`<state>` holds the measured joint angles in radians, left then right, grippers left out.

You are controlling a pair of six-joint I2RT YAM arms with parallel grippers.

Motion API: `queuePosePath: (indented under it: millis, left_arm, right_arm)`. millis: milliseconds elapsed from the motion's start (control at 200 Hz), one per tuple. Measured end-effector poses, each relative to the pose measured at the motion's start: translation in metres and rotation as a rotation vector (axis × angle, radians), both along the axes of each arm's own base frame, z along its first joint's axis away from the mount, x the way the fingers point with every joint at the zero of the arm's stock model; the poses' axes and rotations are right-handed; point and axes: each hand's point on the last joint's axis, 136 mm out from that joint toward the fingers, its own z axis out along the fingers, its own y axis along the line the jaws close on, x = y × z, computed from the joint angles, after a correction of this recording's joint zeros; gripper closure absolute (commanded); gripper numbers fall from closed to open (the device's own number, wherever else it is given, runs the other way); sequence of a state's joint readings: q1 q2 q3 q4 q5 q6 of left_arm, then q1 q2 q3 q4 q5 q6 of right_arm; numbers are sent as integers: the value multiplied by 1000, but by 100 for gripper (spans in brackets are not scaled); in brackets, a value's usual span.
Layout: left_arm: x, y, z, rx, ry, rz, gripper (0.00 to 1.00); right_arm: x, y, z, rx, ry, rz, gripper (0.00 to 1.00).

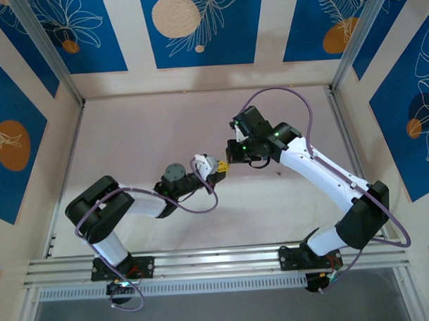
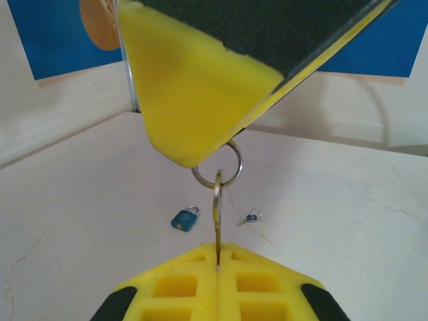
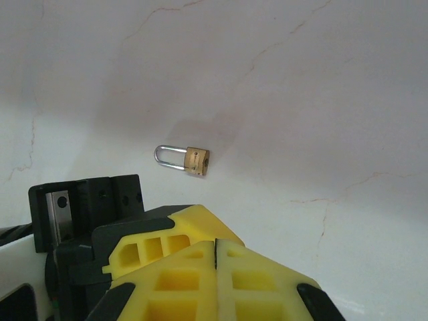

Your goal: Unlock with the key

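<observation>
My left gripper (image 2: 218, 267) is shut on a slim metal key (image 2: 217, 221), seen edge-on and upright, with a silver ring (image 2: 231, 175) through its top. The ring runs up behind the yellow fingertip (image 2: 194, 100) of my right gripper (image 3: 215, 251), which is shut with a thin dark sliver between its tips. From above, both grippers (image 1: 218, 167) (image 1: 232, 156) meet mid-table. A brass padlock (image 3: 190, 160) with a silver shackle lies flat on the table below the right gripper. A tiny silvery key with a bluish head (image 2: 251, 217) lies on the table farther off.
A small blue padlock (image 2: 185, 219) lies beside the bluish-headed key. The left gripper's yellow finger (image 3: 154, 247) sits close under the right gripper's tips. White walls with blue panels (image 1: 196, 27) enclose the pale table (image 1: 143, 135).
</observation>
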<state>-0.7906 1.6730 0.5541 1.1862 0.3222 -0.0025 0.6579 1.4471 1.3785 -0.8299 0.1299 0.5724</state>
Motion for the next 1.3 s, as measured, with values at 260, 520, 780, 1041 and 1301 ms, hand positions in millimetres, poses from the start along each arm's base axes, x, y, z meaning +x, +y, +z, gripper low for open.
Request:
queuePosePath:
  millis: [260,520,780,1041,1301]
  left_arm:
    - [-1,1,-2,2,2,-2,100]
    - [-4,1,-3,3,2,-11,100]
    - [-5,1,-4,12,-1,-19,100]
    - [-7,5,-3,59,0,-11,100]
    - [-1,6,2,283,34,-24,100]
  right_arm:
    - [2,-3,-1,1,5,-17,94]
    - [6,-14,-7,-6,20,-45,95]
    - [4,-11,-9,9,29,-34,88]
    - [3,-16,-9,100,-15,-24,63]
    - [14,-41,9,298,-195,-64,34]
